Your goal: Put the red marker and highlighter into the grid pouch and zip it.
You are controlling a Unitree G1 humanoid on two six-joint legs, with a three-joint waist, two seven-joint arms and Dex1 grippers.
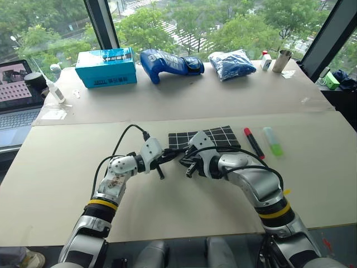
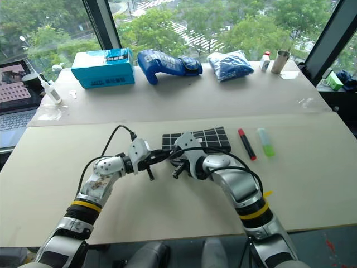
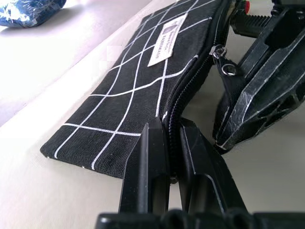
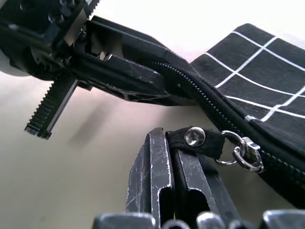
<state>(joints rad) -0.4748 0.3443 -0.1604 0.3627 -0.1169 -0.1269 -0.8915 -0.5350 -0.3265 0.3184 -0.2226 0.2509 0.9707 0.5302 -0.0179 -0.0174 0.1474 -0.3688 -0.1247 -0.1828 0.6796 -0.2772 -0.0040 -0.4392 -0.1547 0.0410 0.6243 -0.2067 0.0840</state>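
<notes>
Left eye view: the grid pouch (image 1: 215, 136) lay flat on the worktop (image 1: 67, 167), red marker (image 1: 253, 143) and highlighter (image 1: 273, 140) just right of it. Left wrist view: left gripper (image 3: 172, 143) pinched the pouch's zipper-edge corner. Right wrist view: right gripper (image 4: 174, 148) clamped the zipper pull strap (image 4: 198, 139).

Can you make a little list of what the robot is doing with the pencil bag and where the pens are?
grid pouch: flat on the table, zipper mostly shut
left gripper: shut on the pouch's corner by the zipper
right gripper: pinching the zipper pull strap
red marker: on the table, right of the pouch
highlighter: right of the marker
pens in pouch: none yet
</notes>
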